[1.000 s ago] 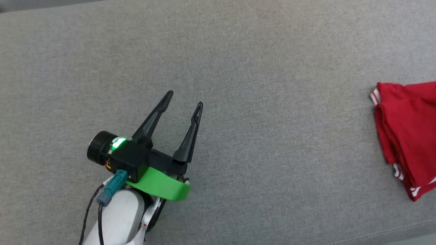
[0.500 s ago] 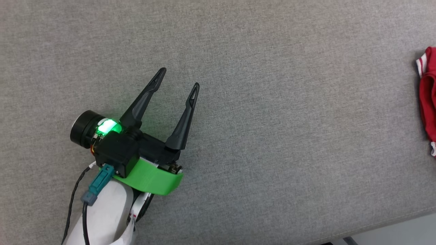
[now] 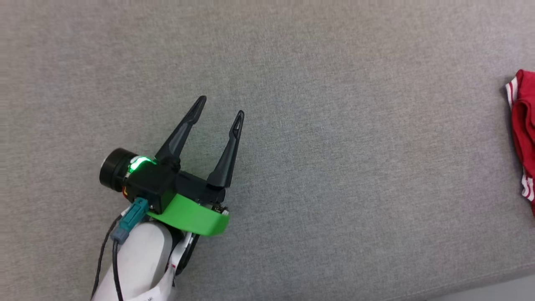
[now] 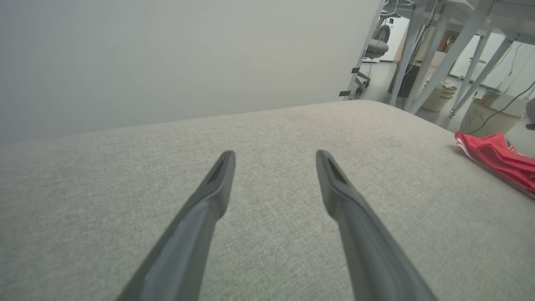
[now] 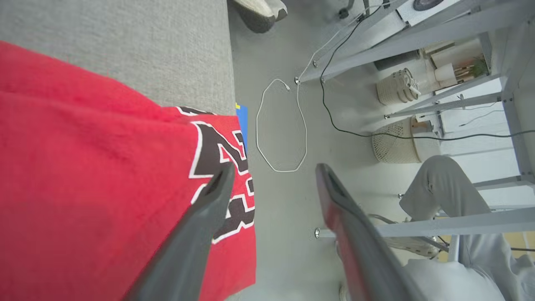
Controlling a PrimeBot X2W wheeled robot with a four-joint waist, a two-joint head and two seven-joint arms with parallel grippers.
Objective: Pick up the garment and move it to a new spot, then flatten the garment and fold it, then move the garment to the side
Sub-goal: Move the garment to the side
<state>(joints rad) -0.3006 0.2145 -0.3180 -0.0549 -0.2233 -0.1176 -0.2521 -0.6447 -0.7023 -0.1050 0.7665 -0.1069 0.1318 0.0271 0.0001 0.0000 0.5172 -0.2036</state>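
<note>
The garment [image 5: 83, 188], red with a black white-outlined "23", lies folded at the right end of the grey fabric surface [image 3: 334, 125], its edge hanging over the side. A strip of the garment [image 3: 524, 133] with striped trim shows at the head view's right edge, and the garment [image 4: 501, 159] lies far right in the left wrist view. My right gripper [image 5: 274, 167] stands open just above the garment's hanging edge, nothing between its fingers. My left gripper [image 3: 221, 107] is open over bare fabric at the lower left, far from the garment; the left gripper [image 4: 274, 154] holds nothing.
Beyond the surface's right edge is grey floor with a white cable loop [image 5: 281, 125], a black cable, metal table legs [image 5: 376, 46] and wicker baskets [image 5: 393, 144]. A person in grey clothes [image 5: 447, 196] sits close by there. A pale wall [image 4: 167, 58] stands behind the surface.
The garment has been moved right, so it now shows only at the right edge. My left gripper stays open in about the same place.
</note>
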